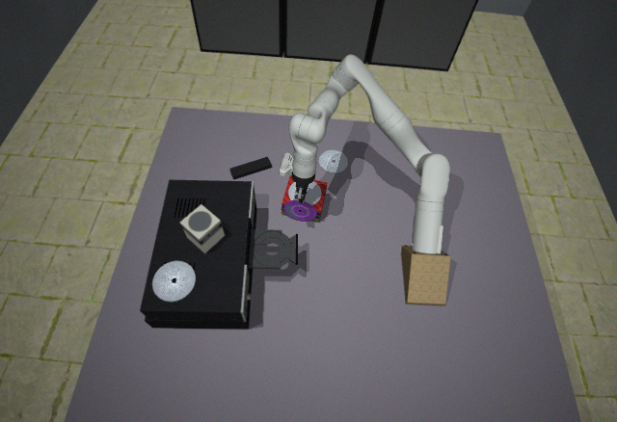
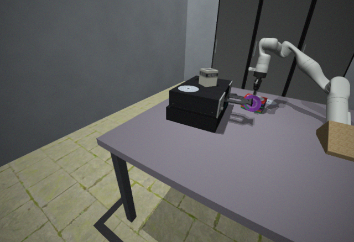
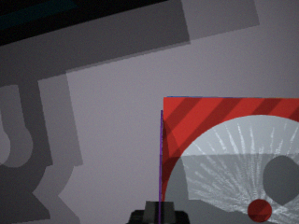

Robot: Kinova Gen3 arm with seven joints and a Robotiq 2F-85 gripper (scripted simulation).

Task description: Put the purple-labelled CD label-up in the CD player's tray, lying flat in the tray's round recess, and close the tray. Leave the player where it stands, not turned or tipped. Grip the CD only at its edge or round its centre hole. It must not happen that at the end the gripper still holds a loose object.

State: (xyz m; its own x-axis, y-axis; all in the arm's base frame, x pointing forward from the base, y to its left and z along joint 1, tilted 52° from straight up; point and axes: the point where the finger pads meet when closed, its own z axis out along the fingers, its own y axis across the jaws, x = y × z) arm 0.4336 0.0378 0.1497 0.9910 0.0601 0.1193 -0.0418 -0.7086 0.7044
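The arm [image 1: 398, 123] is reaching from its wooden block [image 1: 426, 276] across the grey table [image 1: 348, 348] and pointing the gripper [image 1: 299, 195] straight down over a red striped case [image 1: 318, 193]. The jaws are pressed nearly together, clamped on the rim of the purple CD [image 2: 254, 103], a thing thin enough that the fingers are almost meeting. In the wrist view the purple CD [image 3: 161, 159] is showing only as a thin vertical line rising from between the fingers, so it is hanging on edge, not flat. From the side it is standing upright just above the case, with its purple face turned toward the near end of the table.

A silver disc [image 3: 243, 163] is lying flat on the red case, under and beside the held one.

The black CD player [image 1: 199, 252] is sitting level on the table to the left of the case. Its tray [image 1: 274, 250] is standing open, sticking out of the front toward the arm, with the round recess [image 1: 273, 247] bare. The tray and the held CD are near each other but apart.

On the player's lid a small beige box [image 1: 201, 225] and another silver disc [image 1: 173, 281] are resting. Behind the case, a third silver disc [image 1: 332, 160], a black bar-shaped object [image 1: 251, 167] and a small white object [image 1: 285, 162] are lying on the table.
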